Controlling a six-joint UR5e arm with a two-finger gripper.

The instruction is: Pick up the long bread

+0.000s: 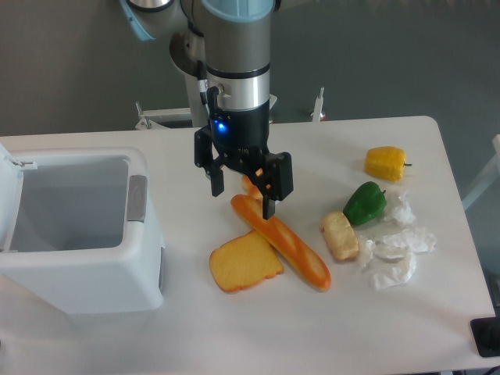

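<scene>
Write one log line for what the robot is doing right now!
gripper: open, over upper end | long bread: on table, not lifted | toast slice: touching bread

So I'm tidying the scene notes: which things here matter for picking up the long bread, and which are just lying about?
Job:
long bread
tool, open, above the bread's upper end

Lying about:
toast
bun
green pepper
yellow pepper
crumpled paper
white bin
small orange item behind the tool, unclear
</scene>
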